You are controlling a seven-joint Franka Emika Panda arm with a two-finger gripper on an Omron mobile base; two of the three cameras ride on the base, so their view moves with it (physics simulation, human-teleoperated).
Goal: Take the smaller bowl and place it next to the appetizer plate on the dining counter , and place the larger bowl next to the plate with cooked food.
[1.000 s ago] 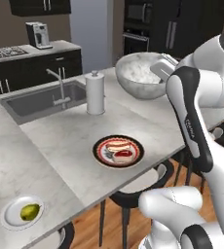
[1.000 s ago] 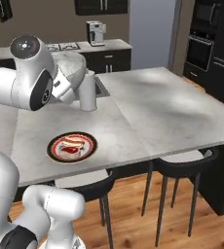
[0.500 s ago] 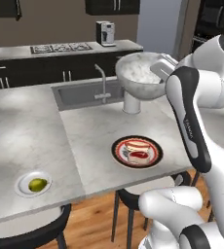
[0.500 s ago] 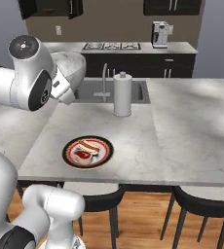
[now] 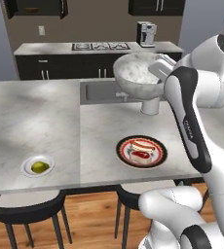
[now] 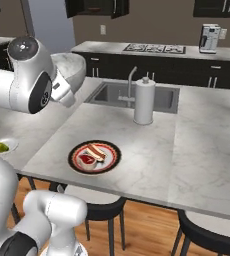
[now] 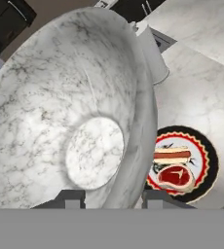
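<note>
Now your base has swung round: the whole scene shifted, so that's the cameras moving, not the things. The hand (image 7: 111,197) is pinching the rim of the larger bowl (image 5: 138,73), carried in the air above the worktop (image 5: 50,121), w/ the plate with cooked food (image 5: 141,151) below & nearer. You're lined up, I'd say; next lower it beside that plate.

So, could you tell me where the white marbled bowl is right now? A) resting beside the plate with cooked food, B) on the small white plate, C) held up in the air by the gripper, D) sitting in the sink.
C: the gripper clamps the larger bowl by its rim, above the dining counter.
</note>
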